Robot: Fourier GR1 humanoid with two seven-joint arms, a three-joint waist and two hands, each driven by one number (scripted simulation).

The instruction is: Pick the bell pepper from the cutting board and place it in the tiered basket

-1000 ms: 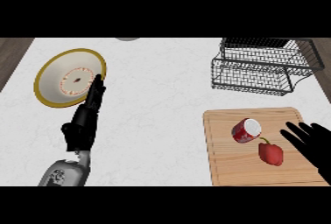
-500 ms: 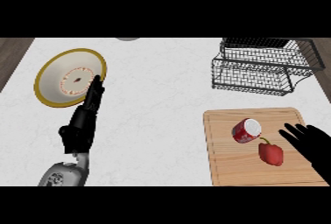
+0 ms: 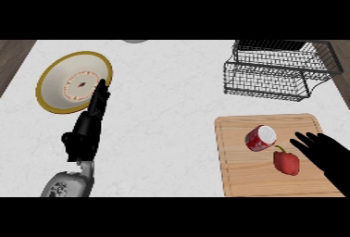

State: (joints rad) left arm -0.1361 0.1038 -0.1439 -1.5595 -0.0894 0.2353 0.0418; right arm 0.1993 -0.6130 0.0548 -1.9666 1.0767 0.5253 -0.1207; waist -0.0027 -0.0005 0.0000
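Note:
A red bell pepper (image 3: 286, 162) with a green stem lies on the wooden cutting board (image 3: 239, 180) at the lower right. Just to its right my right hand (image 3: 326, 152) is open, fingers spread over the board and close beside the pepper, apart from it as far as I can see. The black wire tiered basket (image 3: 277, 69) stands at the back right, beyond the board. My left hand (image 3: 87, 127) rests open at the left, fingers pointing up toward a plate.
A red can (image 3: 260, 138) stands upright on the board, up and left of the pepper. A yellow-rimmed plate (image 3: 58, 88) sits at the back left. A grey object (image 3: 134, 41) peeks in at the top edge. Dark wood borders the white counter.
My right hand has crept slightly left toward the pepper. The left hand, the pepper and the can have not moved.

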